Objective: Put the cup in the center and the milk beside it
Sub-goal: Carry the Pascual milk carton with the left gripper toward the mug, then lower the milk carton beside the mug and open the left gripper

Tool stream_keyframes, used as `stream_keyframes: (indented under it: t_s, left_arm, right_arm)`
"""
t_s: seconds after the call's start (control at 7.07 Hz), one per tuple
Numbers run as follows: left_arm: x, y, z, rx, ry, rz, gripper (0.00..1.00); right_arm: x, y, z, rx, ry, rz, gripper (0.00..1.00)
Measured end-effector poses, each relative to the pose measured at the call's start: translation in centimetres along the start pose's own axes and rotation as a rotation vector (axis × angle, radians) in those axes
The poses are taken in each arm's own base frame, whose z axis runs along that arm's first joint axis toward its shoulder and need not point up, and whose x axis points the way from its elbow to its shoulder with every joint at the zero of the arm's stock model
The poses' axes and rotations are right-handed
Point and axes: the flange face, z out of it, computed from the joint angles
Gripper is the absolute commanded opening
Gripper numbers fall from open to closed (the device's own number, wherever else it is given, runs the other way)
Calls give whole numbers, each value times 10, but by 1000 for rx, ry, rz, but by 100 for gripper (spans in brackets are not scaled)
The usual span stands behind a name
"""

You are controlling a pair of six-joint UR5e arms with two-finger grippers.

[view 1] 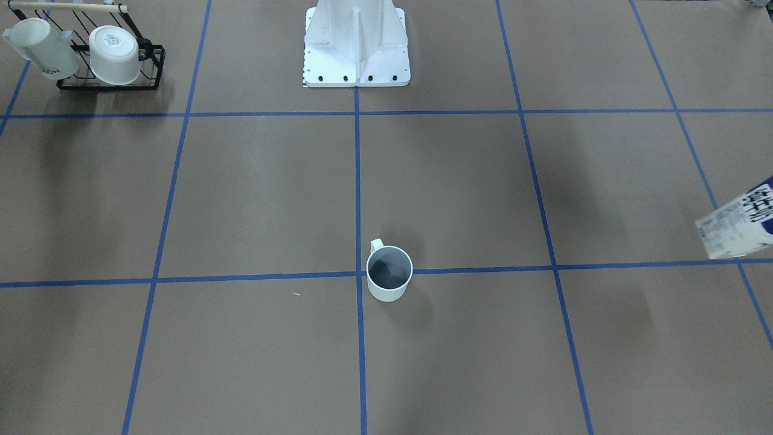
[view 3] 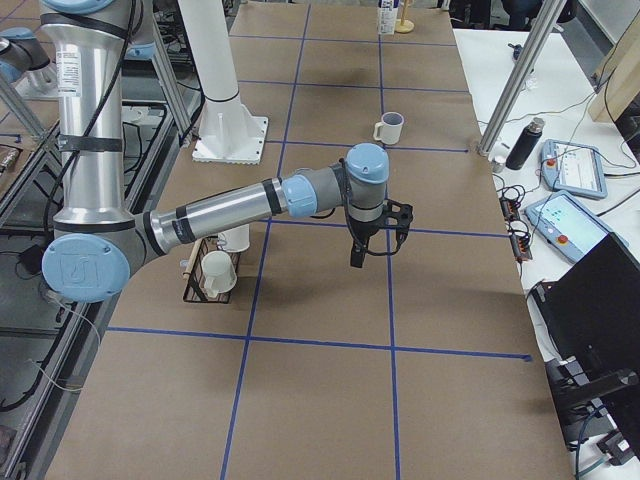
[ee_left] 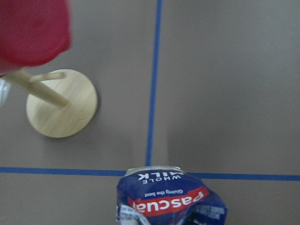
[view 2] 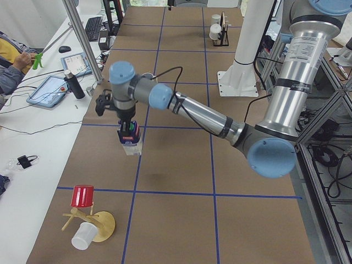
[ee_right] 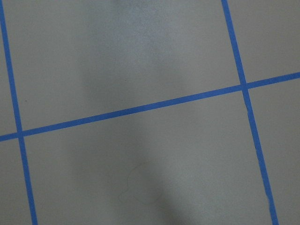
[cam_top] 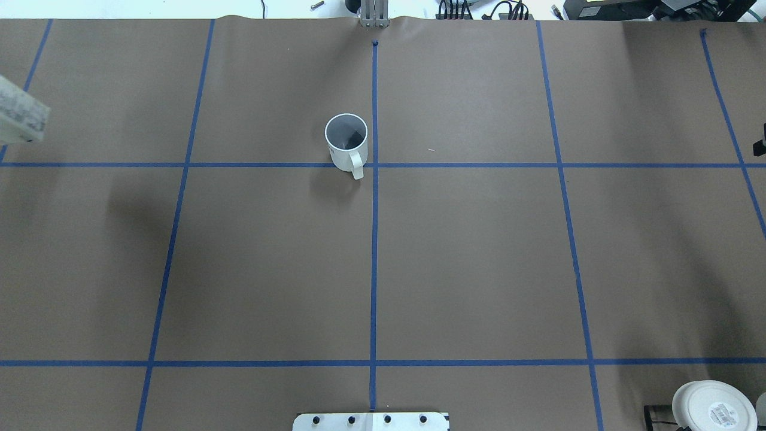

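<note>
In the exterior left view the left gripper (view 2: 125,122) points down over the top of the milk (view 2: 131,142), which hangs under it clear of the table (view 2: 176,165), its shadow lying apart on the brown paper. No other view shows this gripper, so how far its jaws stand cannot be told. The left wrist camera shows the carton: dark blue, a red band reading "Pascual", white "WHOLE MILK" lettering, and dented, creased walls. The front-facing and overhead views catch only its tilted white lower part, covered in small print, cut off at the edge on the robot's left side. The right gripper (view 3: 372,240) appears clearly only in the exterior right view, hanging above bare paper with nothing seen in it; it is fully open. The cup (cam_top: 346,143) stands upright near the middle of the table, well apart from the milk, just left of the central blue tape line (cam_top: 374,269) and touching the cross line. It is white, dark grey inside, with its handle toward the robot. Below the milk stand a wooden stand (ee_left: 61,103) and a red cup (view 2: 82,195).
</note>
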Motion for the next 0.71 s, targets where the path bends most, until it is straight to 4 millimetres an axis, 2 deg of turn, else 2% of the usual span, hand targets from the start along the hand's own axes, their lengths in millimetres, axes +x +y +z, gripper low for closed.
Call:
stream_keyframes:
  t_s: [0.14,0.28,0.42,0.57,0.71]
  left_arm:
    - [103,3,4,-19,13,-21,0]
    - [208,11,22,-44,23,-42,0]
    - [301,17,45,-59,16,-69,0]
    - [382,25,70,-66,6,-87,0]
    - [427,30,89,-66,7,-92,0]
  right_arm:
    - [1,0,0,0,1,-3,100]
    - [2,0,1,0,2,-6,100]
    - [4,0,2,-1,5,-13,100]
    - [5,-1,3,-3,8,-21,100]
    - [6,-1,4,-3,10,-25,100]
